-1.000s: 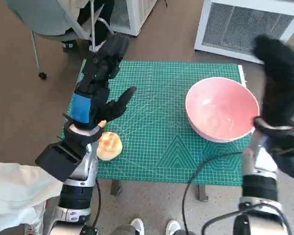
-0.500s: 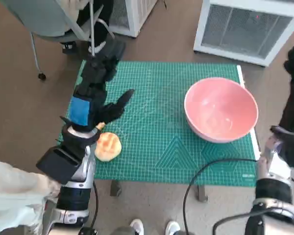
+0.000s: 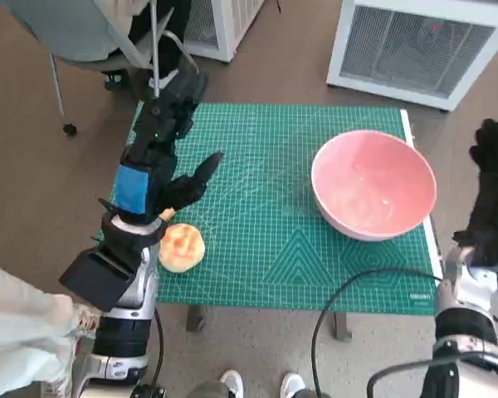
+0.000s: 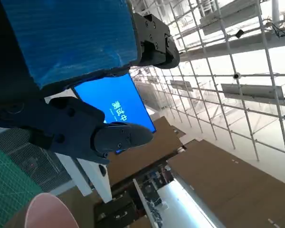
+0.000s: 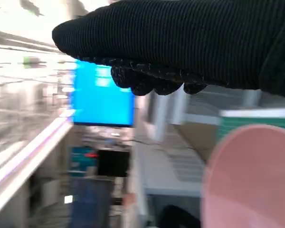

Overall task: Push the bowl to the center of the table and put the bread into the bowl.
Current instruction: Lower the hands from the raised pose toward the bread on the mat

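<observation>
**Bread by the near left edge of the mat, bowl toward its right side**

The green mat [image 3: 266,199] covers the small table and serves as the landmark. Over the mat's left part, the left hand [image 3: 162,153] is raised above the surface with its fingers [image 3: 201,172] spread and nothing in them; its blue-taped back faces up. Just below that hand's wrist, near the mat's near left edge, lies the bread [image 3: 182,246], a round golden roll resting on the mat and not touched by the hand. Toward the mat's right side stands the pink bowl [image 3: 373,184], upright, with its rim reaching close to the mat's right edge. Past that right edge, off the mat, the right hand [image 3: 491,191] in its black glove is held up beside the bowl, apart from it. It holds nothing, but whether its fingers are spread or curled I cannot tell; the right wrist view is blurred and shows the glove and part of the bowl's rim.
</observation>
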